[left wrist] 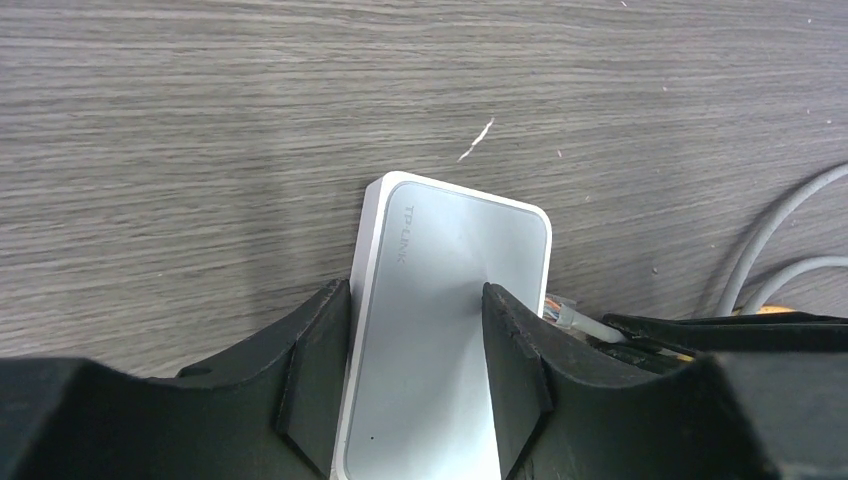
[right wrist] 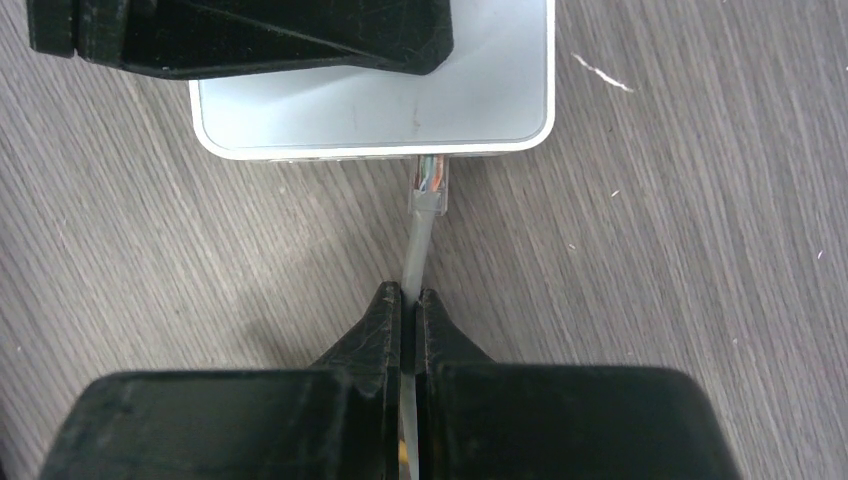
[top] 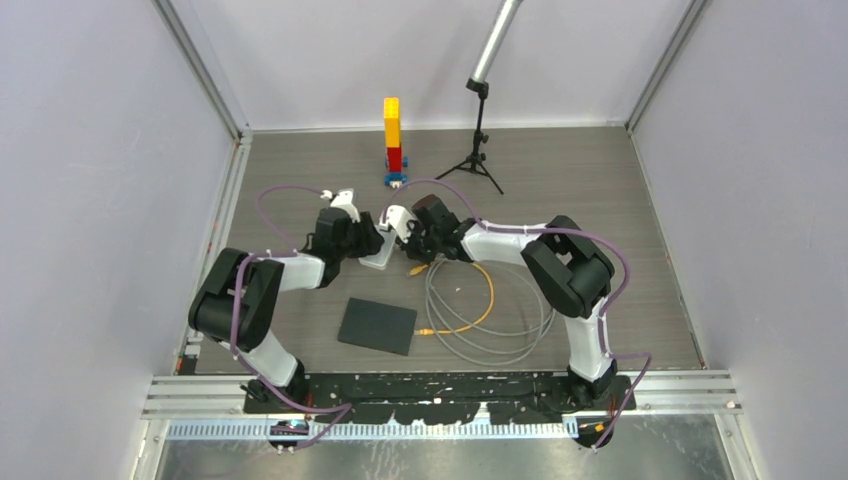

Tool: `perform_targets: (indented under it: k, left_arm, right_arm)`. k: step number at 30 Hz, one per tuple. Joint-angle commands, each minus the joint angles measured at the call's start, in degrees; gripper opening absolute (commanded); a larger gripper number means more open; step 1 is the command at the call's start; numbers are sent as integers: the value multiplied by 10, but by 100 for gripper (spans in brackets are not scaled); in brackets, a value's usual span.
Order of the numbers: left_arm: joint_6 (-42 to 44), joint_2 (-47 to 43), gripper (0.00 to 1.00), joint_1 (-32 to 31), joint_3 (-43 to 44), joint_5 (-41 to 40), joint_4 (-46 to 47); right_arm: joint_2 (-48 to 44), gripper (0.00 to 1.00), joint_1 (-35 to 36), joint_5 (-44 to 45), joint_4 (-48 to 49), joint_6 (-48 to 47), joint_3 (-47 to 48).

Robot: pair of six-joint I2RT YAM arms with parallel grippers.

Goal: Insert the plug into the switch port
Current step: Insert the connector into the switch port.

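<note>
Jaws of the left gripper clamp the white switch with one finger over its top face, pinning it flat on the table. Those of the right gripper are pinched tight on the grey cable just behind the clear plug. The plug's nose meets the switch port in the side of the box that faces the right arm; how deep it sits cannot be told. Insertion looks to be the step in hand, with the plug at the mouth but probably not latched. The next move calls for a straight push along the cable's line, plug square to the opening, while the left arm braces the box against sliding.
</note>
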Motion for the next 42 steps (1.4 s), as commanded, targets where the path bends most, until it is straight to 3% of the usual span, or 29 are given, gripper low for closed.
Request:
perform_targets:
  k: [1, 9, 17, 25, 35, 42]
  left_arm:
    - [-4, 4, 48, -66, 12, 154, -41]
    - [-1, 2, 48, -67, 8, 150, -41]
    - [-4, -1, 48, -67, 5, 158, -39]
    - [-10, -14, 48, -67, -1, 161, -37]
    - [-10, -8, 48, -67, 2, 166, -32]
    - [0, -16, 49, -67, 2, 149, -50]
  right_arm:
    - [-17, 1, 29, -91, 7, -28, 64]
    - [1, 0, 30, -39, -19, -24, 97]
    - [8, 1, 30, 10, 67, 15, 81]
    - [20, 1, 30, 40, 91, 31, 82]
    - [14, 1, 30, -47, 142, 31, 54]
    - [6, 0, 32, -90, 124, 21, 50]
